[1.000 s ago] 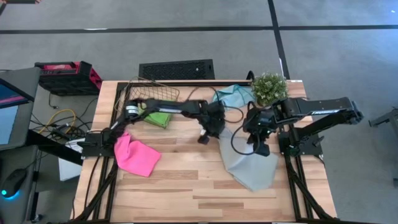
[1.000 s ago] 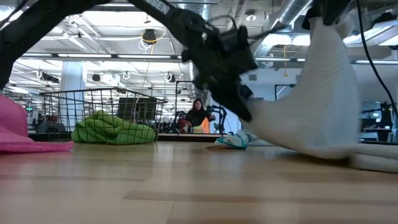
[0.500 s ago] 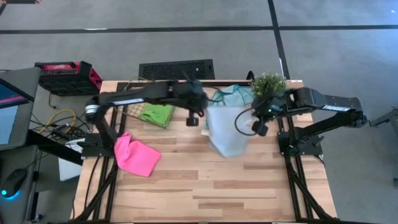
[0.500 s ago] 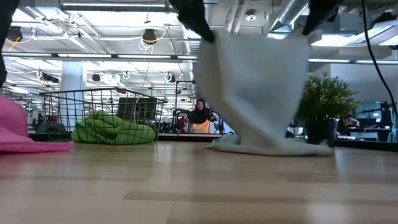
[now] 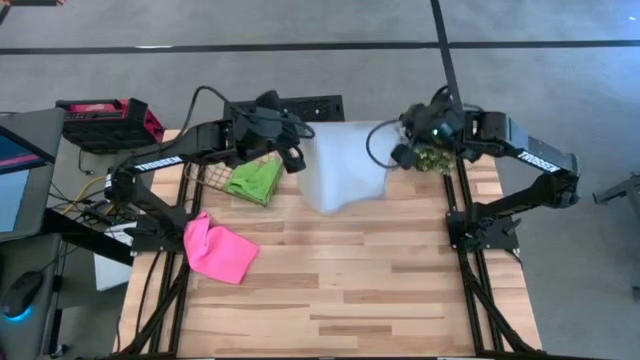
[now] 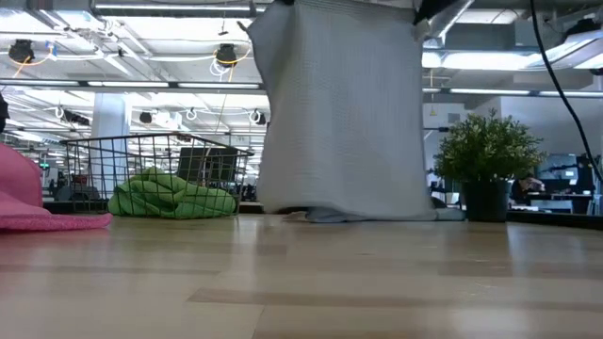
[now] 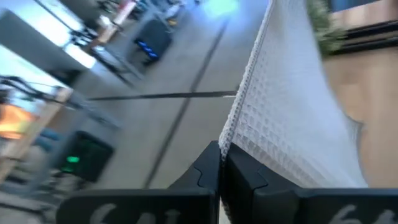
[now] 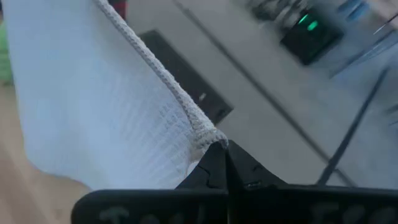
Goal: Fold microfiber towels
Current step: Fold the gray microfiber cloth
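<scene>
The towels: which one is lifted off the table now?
The grey towel: the left tool and right tool hold its top corners. The pink towel lies bunched up; the green towel lies in the basket.

Both arms reach to the table's far edge, raised. The left gripper (image 5: 297,160) and right gripper (image 5: 398,155) are level with each other, well apart, each clamped tight on a top corner of the grey towel (image 5: 343,165).

Even, bright light is cast from ceiling strip lamps (image 6: 141,87) seen in the low view. Both wrist backgrounds are smeared by motion blur. The foreground desk (image 6: 301,292) is rendered soft.
</scene>
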### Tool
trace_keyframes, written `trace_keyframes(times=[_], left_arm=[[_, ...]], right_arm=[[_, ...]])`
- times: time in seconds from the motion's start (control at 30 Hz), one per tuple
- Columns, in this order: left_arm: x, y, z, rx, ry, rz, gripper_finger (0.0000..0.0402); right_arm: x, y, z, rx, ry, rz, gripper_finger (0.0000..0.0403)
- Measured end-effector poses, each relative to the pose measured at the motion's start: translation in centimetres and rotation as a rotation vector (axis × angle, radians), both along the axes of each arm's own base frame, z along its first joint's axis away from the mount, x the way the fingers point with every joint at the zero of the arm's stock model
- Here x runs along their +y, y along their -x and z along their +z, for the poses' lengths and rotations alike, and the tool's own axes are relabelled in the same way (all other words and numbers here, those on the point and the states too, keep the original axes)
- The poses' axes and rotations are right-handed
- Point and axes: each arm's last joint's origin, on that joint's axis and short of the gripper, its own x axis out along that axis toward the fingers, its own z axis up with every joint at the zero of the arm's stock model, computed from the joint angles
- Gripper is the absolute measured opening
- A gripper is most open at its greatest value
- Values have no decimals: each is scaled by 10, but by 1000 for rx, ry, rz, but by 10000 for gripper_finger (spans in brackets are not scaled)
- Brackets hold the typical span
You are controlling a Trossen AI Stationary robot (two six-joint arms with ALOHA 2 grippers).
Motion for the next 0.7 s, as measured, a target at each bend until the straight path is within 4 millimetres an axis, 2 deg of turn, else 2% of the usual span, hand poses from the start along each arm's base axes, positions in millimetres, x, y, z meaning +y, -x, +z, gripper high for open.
trace_keyframes(times=[0.13, 0.3, 0.47, 0.7], left_arm=[[8, -1, 13, 7, -86, 58, 0], [15, -3, 17, -53, -30, 89, 0], [-2, -4, 1, 41, 105, -13, 0], [-38, 0, -15, 117, 322, -52, 0]], right_arm=[[-12, -7, 11, 11, 98, 2, 2], [-18, -9, 7, 29, 78, -19, 2], [2, -3, -10, 136, -78, 22, 2], [44, 1, -19, 198, -244, 160, 2]])
